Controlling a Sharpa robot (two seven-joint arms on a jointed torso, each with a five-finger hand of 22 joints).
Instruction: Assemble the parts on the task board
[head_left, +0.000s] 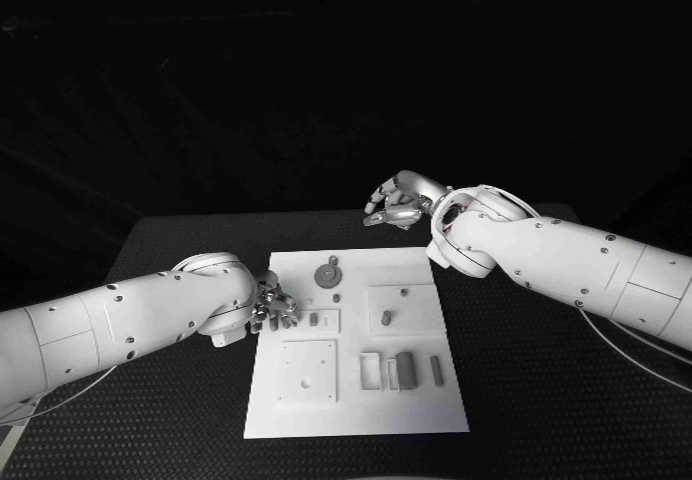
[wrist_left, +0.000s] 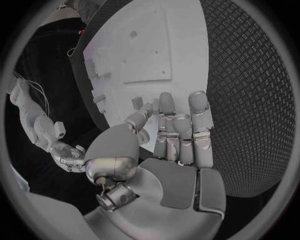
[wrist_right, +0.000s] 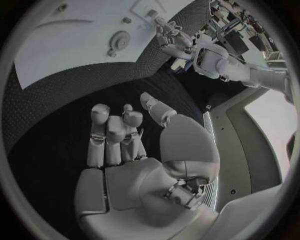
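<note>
The white task board (head_left: 361, 400) lies in the middle of the black table. Grey parts sit on it: a round disc (head_left: 330, 272) near the far edge, a small peg (head_left: 387, 318) in a square plate, and upright blocks (head_left: 405, 368) toward the near side. My left hand (head_left: 274, 308) is at the board's left edge, its fingers (wrist_left: 181, 120) bent and mostly closed beside a small part (head_left: 313, 320); the palm holds nothing. My right hand (head_left: 397, 200) hangs raised beyond the board's far edge, its palm (wrist_right: 125, 175) empty, fingers loosely bent, thumb apart.
Ribbed black matting (head_left: 534, 380) covers the table around the board. A square plate with holes (head_left: 309, 370) occupies the board's near left. The right wrist view shows the board (wrist_right: 75, 55), the disc (wrist_right: 119, 39) and my left hand (wrist_right: 167, 35) from afar.
</note>
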